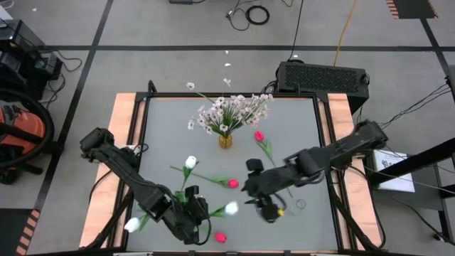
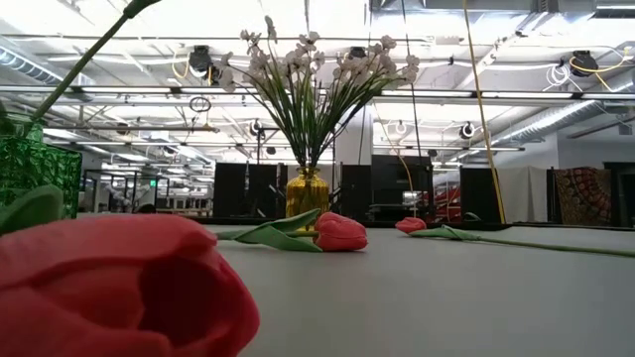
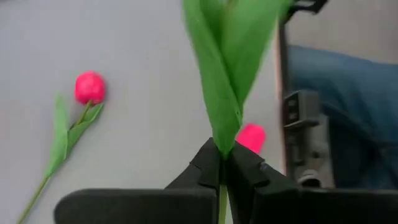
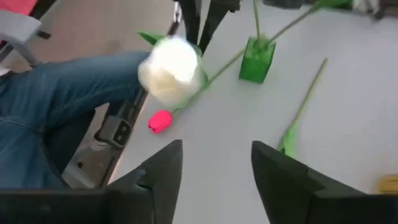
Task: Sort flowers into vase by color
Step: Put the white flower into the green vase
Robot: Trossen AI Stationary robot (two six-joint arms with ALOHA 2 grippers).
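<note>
Black vented box (image 1: pixel 323 77) behind table; orange-black vacuum (image 1: pixel 18 131) on floor; person's jeans (image 4: pixel 59 102) beside table.

no readable text, no labels, no brands, no numbers, no signs in any view

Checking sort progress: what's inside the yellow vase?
The yellow vase holds only the pale blossom sprays; no tulip heads show among them. Its inside is hidden by the stems.

near red tulip (image 2: pixel 119 288) blurred, cut off by edge
</note>
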